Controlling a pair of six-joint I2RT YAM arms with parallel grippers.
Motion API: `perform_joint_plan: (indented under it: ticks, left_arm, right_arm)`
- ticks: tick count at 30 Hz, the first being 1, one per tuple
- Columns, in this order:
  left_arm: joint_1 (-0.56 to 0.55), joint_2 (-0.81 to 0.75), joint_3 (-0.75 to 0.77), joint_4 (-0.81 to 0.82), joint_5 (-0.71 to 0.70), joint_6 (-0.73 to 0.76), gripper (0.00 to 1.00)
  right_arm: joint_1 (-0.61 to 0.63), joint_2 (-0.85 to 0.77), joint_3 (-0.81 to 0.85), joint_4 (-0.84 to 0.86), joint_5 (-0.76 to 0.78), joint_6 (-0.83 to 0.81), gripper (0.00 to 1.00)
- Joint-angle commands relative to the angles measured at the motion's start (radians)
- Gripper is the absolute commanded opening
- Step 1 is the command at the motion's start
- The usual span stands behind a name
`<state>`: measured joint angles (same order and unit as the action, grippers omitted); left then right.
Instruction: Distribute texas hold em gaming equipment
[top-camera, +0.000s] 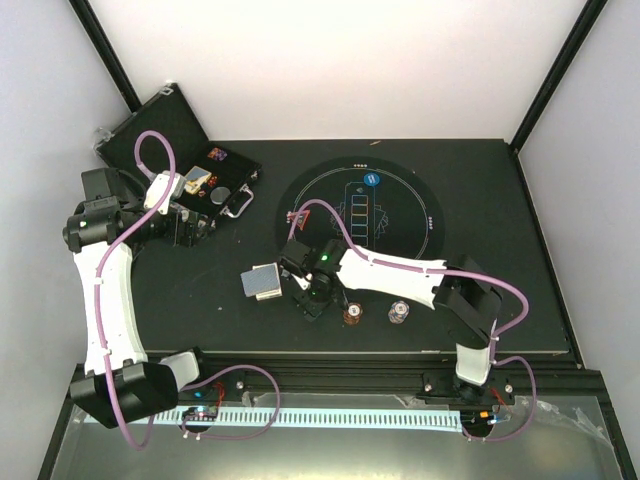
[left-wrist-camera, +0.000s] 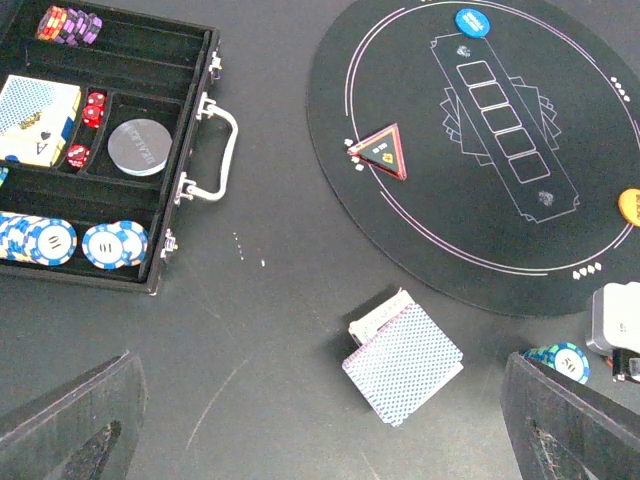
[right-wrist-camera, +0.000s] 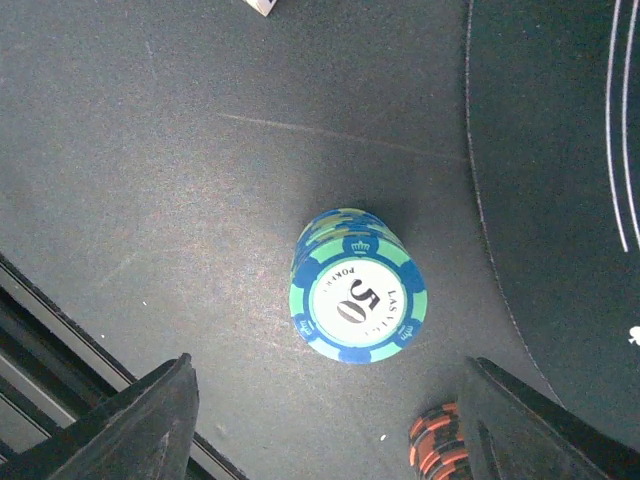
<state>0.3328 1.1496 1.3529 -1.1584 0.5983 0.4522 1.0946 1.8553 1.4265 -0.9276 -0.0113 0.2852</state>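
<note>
R gripper (right-wrist-camera: 325, 405) pointing down, open astride teal chip stack (right-wrist-camera: 358, 300), prob. untouched; L gripper (left-wrist-camera: 320, 425) wide open, empty.

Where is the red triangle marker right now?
In the left wrist view, the red triangle marker lies on the left edge of the round mat, on the side nearest the open case.

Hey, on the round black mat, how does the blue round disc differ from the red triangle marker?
The blue round disc is a circle with white print; the red triangle marker is three-cornered with a dark centre. The disc sits inside the ring lines, by one end of the printed row of boxes; the triangle lies across those lines, on the side nearer the black case. Both lie flat on the round black printed mat.
</note>
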Motion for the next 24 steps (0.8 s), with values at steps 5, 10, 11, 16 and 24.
perform_joint_plan:
  ticks: [5,10,11,16,24]
  left_arm:
    - [0.007,-0.01,0.03,-0.001,-0.007,0.0,0.99]
    - [0.008,-0.005,0.033,0.001,-0.009,0.003,0.99]
    - [0.007,-0.007,0.033,0.001,-0.01,0.005,0.99]
    - [0.007,-0.003,0.033,0.006,-0.012,0.005,0.99]
    - [0.008,-0.005,0.035,0.008,-0.021,0.008,0.99]
  right_arm:
    - [0.007,0.042,0.042,0.011,0.012,-0.014,0.7]
    - [0.006,0.061,0.04,0.016,0.033,-0.018,0.69]
    - [0.005,0.065,0.041,0.018,0.033,-0.018,0.68]
    - [0.005,0.084,0.046,0.022,0.036,-0.018,0.64]
    - [0.005,0.101,0.044,0.029,0.036,-0.016,0.57]
